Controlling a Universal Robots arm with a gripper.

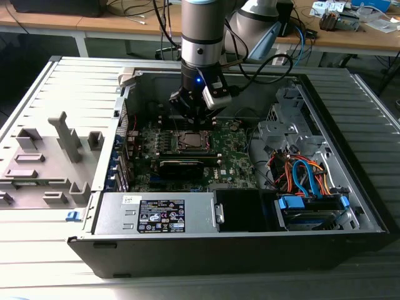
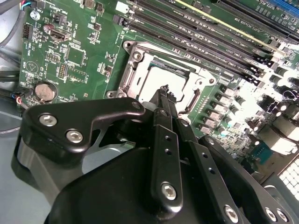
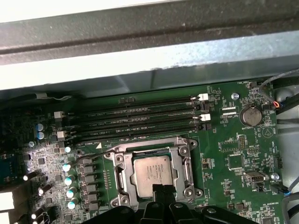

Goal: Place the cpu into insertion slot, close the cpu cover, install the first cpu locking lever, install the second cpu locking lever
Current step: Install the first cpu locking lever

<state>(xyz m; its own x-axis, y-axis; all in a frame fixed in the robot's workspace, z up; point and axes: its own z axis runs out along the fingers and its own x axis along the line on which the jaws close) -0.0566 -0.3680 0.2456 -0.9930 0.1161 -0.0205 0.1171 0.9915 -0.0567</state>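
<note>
The cpu lies flat in the insertion slot on the green board, its silvery top showing. The cpu cover is down, framing the chip through its window. My gripper is shut, its black fingers pressed together some way above the socket. I see nothing between the fingers. In the exterior view the gripper hangs straight down over the socket inside the open computer case. A thin wire lever runs beside the socket.
Long black memory slots lie beside the socket, with a coin cell and capacitors nearby. The case walls, a power supply, a drive cage with coloured cables and a grey parts tray surround the board.
</note>
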